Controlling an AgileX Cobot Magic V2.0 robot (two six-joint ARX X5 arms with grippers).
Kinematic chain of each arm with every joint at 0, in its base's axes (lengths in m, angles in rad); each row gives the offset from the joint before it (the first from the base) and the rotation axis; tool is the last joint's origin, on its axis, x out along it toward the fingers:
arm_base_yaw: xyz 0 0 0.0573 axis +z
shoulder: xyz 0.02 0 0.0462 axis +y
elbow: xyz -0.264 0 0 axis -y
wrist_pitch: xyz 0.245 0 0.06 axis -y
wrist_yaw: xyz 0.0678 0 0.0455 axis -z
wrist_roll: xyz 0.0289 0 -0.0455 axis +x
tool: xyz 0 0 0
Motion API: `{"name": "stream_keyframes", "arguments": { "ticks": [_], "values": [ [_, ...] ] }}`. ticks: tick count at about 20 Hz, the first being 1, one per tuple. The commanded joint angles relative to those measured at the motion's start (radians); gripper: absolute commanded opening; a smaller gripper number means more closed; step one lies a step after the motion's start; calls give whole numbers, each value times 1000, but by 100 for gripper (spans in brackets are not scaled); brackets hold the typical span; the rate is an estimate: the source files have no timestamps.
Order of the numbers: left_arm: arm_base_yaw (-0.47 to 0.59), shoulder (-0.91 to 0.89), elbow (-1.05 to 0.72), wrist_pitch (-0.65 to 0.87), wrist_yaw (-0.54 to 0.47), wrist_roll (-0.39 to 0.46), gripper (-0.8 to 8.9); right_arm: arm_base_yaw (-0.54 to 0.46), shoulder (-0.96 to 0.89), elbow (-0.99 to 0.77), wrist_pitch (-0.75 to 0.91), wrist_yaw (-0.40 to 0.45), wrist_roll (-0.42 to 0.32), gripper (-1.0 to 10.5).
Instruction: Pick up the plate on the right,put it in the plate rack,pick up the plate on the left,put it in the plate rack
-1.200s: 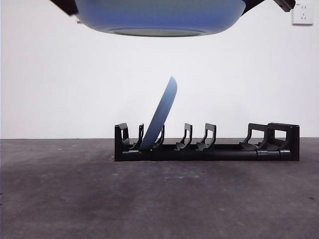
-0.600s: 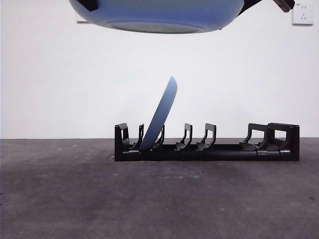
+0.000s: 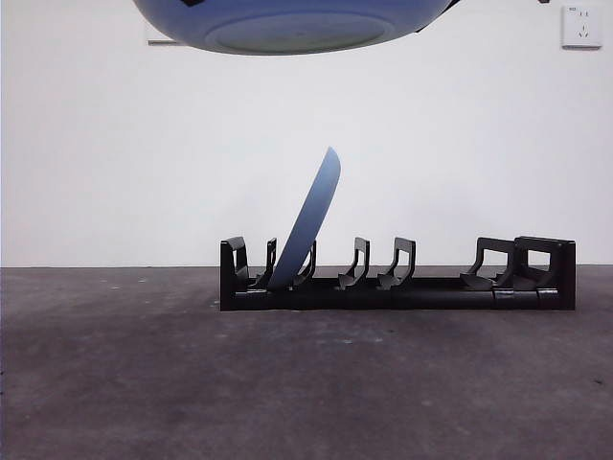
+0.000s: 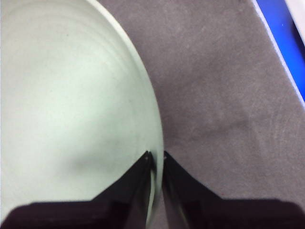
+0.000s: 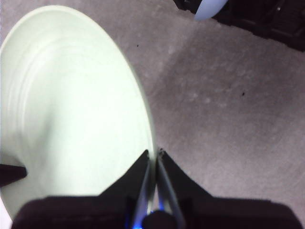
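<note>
A pale plate with a blue underside hangs high above the table, bottom side towards the front camera. My left gripper is shut on the plate's rim. My right gripper is shut on the rim of the same plate at the opposite side. The other arm's black tip shows across the plate in the right wrist view. Below stands the plate rack, long, low and black. A second blue plate leans in one of its left slots, also seen from above.
The rack's middle and right slots hold nothing. A dark grey table spreads in front of the rack. A wall socket sits at the top right. A blue strip runs along the table's edge.
The held plate has risen and shifted slightly left. The dark arm tips at its sides have almost left the front view. The racked plate has not moved.
</note>
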Motion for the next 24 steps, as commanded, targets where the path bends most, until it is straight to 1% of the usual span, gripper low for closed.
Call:
{"name": "stream_keyframes", "arguments": {
  "ticks": [1,5,9,11,13,14,16,19,21,24],
  "values": [
    [2,8,-3,-3,12,-21,-8,7,-2,25,0,-39,-7,-11],
    [2,8,-3,-4,62,-62,-8,7,-2,31,1,-36,-8,1],
    [2,8,-3,-2,69,-79,-8,6,-2,39,3,-33,-13,8],
    [2,8,-3,-1,71,-98,-8,7,-2,50,4,-7,-13,100],
    [2,8,-3,2,87,-107,-8,6,-2,69,2,23,-13,246],
    [2,8,-3,5,92,-117,-8,6,-2,80,2,33,-13,298],
    [2,8,-3,10,103,-135,-8,6,-2,110,1,47,-12,350],
    [4,8,-3,38,140,-165,-8,6,-7,174,-1,87,-12,350],
    [8,8,-3,76,168,-205,-8,6,-15,232,-7,144,-11,348],
    [44,8,-3,215,271,-307,-8,7,-64,340,-64,367,-14,346]
  ]
}}
